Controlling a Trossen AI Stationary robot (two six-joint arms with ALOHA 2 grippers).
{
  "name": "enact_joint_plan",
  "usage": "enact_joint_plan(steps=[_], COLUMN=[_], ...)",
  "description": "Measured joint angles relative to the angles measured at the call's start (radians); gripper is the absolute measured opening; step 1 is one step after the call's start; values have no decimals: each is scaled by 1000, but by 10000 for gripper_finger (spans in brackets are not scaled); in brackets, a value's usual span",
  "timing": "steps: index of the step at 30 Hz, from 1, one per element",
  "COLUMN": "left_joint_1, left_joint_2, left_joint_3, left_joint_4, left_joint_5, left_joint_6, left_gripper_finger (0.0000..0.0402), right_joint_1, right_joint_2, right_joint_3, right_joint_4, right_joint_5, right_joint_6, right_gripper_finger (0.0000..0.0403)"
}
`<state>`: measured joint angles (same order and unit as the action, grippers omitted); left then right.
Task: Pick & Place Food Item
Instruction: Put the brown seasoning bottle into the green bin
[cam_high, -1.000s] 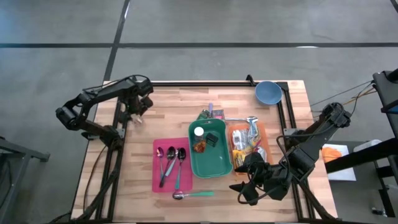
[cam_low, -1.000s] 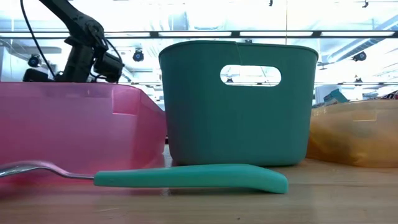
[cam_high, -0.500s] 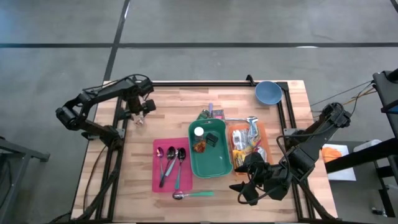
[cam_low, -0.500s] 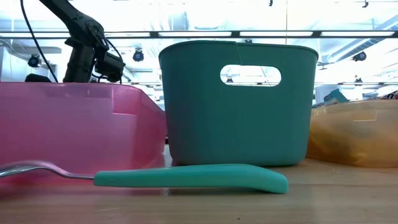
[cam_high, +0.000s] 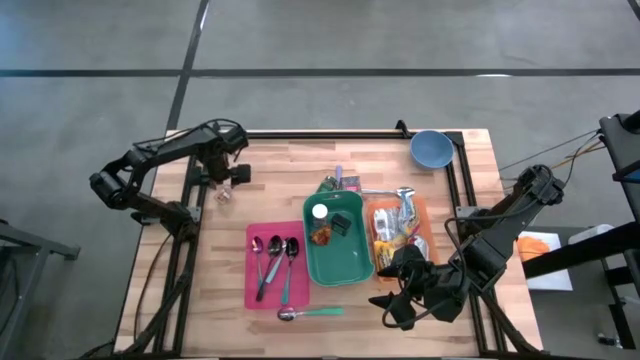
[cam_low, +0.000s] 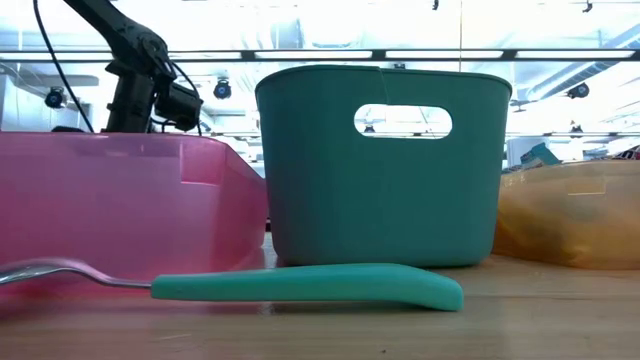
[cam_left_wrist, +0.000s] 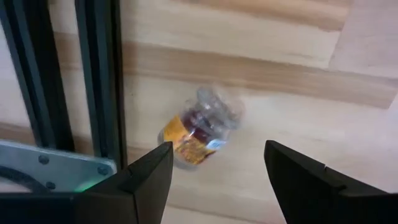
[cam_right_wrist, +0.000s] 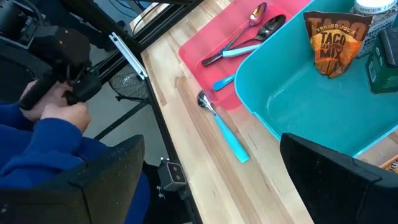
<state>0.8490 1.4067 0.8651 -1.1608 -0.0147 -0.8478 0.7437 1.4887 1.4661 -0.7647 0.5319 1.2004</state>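
A small clear food packet (cam_left_wrist: 199, 130) with an orange-yellow label lies on its side on the wood, at the table's far left (cam_high: 225, 195) beside the black rail. My left gripper (cam_left_wrist: 217, 180) hangs over it (cam_high: 224, 178), pointing down and open. Its fingers stand short of the packet and touch nothing. The green bin (cam_high: 335, 240) in the middle holds a taco packet (cam_right_wrist: 329, 40) and other items. An orange tray (cam_high: 400, 230) of food packets sits to the right of the bin. My right gripper (cam_high: 400, 297) waits open above the table's near right.
A pink tray (cam_high: 272, 262) with three spoons lies left of the bin. A teal-handled spoon (cam_high: 310, 313) lies near the front edge and a blue bowl (cam_high: 432, 148) sits at the far right corner. The black frame rail (cam_left_wrist: 99, 81) runs close by the packet. A person in blue sleeves (cam_right_wrist: 50, 143) sits beyond the table.
My left gripper has rolled about its downward-pointing axis while staying in place over the packet; its opening looks the same. The packet and my right arm have kept still.
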Motion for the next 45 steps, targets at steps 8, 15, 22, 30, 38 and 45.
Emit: enact_joint_plan(steps=[8, 15, 22, 30, 38, 45], left_joint_1=[-4, -4, -5, -13, -47, -55], left_joint_2=[0, 0, 0, 0, 0, 0], left_joint_3=[-6, -39, -98, -107, -109, -148], left_joint_4=[-49, -35, -8, 26, 115, 132], left_joint_5=[8, 8, 34, 19, -7, -16], left_joint_6=[43, 95, 208, 222, 402, 414], left_gripper_finger=[253, 277, 382, 370, 368, 368], right_joint_1=[0, 0, 0, 0, 0, 0], right_joint_2=[0, 0, 0, 0, 0, 0], right_joint_3=[0, 0, 0, 0, 0, 0], right_joint_4=[0, 0, 0, 0, 0, 0], right_joint_5=[0, 0, 0, 0, 0, 0], right_joint_6=[-4, -4, -3, -4, -4, -4], right_gripper_finger=[369, 369, 369, 369, 369, 369])
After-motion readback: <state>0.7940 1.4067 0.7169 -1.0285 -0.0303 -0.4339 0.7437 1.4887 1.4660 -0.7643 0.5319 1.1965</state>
